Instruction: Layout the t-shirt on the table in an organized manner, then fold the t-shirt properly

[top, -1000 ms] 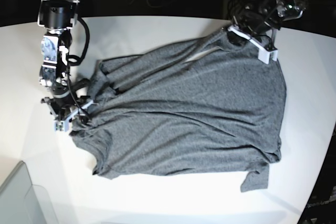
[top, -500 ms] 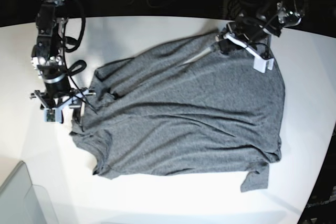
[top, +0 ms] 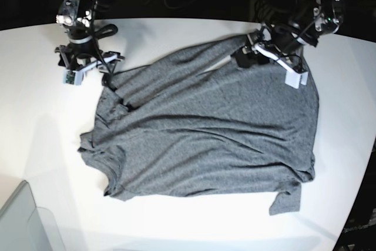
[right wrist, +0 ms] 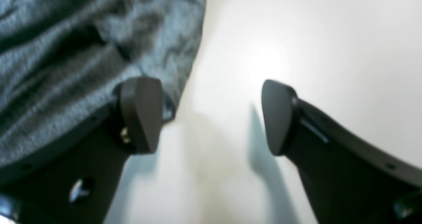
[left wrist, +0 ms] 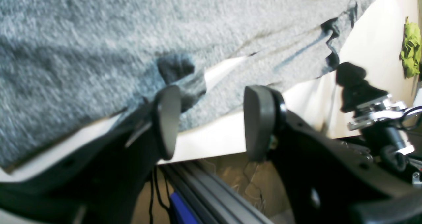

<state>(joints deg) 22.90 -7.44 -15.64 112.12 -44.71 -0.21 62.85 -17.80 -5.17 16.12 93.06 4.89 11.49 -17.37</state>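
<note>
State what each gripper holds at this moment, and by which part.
Nothing is held. The left gripper and right gripper both stand open, jaws apart with no cloth between them, above the dark heather-grey knit t-shirt.

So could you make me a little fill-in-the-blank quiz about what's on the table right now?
1. The big cloth on the table is a grey ____.
2. The jaws of the left gripper stand ____, with nothing between them.
3. Between the right gripper jaws shows only bare ____ table.
4. In the base view's bottom-left corner sits a translucent ____.

Missing words: t-shirt; open; white; bin
</note>
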